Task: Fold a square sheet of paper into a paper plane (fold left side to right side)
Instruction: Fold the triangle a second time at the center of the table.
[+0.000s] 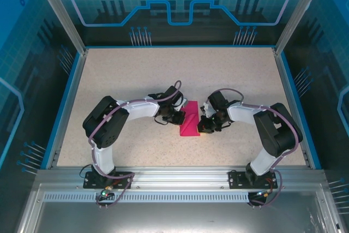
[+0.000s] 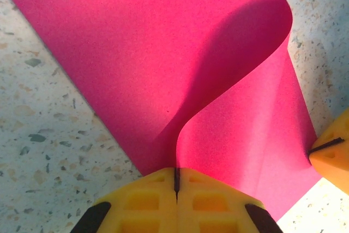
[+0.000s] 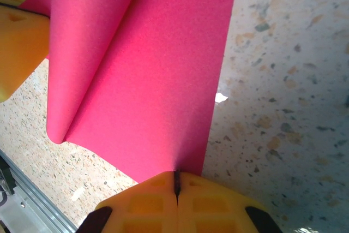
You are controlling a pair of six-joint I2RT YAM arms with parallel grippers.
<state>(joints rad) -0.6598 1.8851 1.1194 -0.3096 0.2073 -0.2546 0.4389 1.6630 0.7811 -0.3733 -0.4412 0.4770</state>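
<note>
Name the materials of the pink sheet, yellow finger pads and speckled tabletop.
Thin magenta-pink sheet: matte paper; it curls softly without creasing. Yellow finger pads: likely moulded plastic or rubber, matte, with recessed pockets. Speckled beige tabletop: terrazzo-look laminate or stone, cannot tell which.

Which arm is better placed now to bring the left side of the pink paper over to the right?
Left, probably. The left gripper is shut on the paper where it curls upward; the right gripper pinches the flatter opposite edge.

light: bright, even | shadow: soft on paper [image 2: 163, 53] curl | focus: sharp
</note>
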